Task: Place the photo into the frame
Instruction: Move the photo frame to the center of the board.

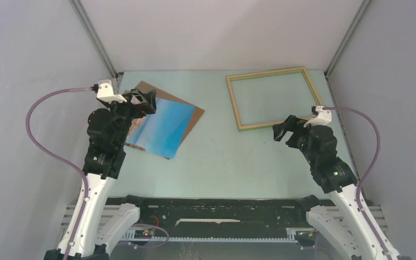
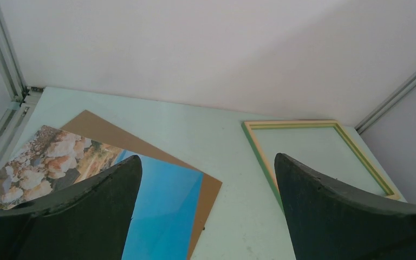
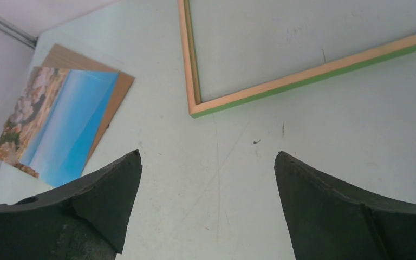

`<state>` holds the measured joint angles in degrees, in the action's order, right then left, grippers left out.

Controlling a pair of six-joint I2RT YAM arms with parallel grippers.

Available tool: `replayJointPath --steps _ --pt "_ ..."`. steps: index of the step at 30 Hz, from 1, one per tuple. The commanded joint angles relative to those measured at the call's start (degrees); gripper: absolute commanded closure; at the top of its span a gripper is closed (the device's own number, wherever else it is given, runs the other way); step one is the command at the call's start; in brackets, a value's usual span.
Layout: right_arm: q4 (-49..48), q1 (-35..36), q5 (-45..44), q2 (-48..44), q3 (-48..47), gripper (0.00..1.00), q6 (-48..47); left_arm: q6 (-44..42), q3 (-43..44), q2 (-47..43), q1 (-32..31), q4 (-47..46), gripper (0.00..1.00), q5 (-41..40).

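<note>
Left pincer, jaws spread wide and empty, hangs above the rocky end of the photo, which lies picture-side up on a brown board on the table. Right pincer, likewise wide open and empty, hovers just short of the near edge of the frame. The frame lies flat, pale wood uppermost, well to the right of the left pincer.

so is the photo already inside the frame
No, the photo lies on the brown board, well apart from the frame.
</note>
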<state>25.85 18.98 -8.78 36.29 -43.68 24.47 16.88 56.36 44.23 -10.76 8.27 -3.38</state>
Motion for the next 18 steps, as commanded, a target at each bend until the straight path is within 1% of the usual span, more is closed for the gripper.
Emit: replayJointPath --steps 1,5,8,11,14,18 --pt "-1.7 2.4 -5.6 4.4 -2.3 0.0 2.6 -2.0 -0.7 -1.0 -0.5 1.2 0.0 -1.3" --pt "-8.2 5.0 -7.2 11.2 -2.2 0.0 2.1 -1.4 -1.0 -0.8 -0.6 1.4 0.0 -0.3" --pt "-14.7 5.3 -4.7 18.2 -2.3 0.01 1.4 -1.1 -1.0 -0.4 -0.6 1.4 0.0 0.9" --pt "-20.3 4.9 -1.7 27.9 -4.5 0.0 0.6 -0.8 -1.1 -0.5 -0.6 1.4 0.0 1.2" --pt "-21.2 4.5 -0.2 38.0 -9.8 0.0 -1.0 -0.5 -1.2 -0.6 -0.6 1.3 0.0 1.4" --pt "-18.0 3.7 0.5 51.0 -19.4 0.0 -3.5 0.9 -1.2 -0.8 -0.9 1.0 0.0 2.9"
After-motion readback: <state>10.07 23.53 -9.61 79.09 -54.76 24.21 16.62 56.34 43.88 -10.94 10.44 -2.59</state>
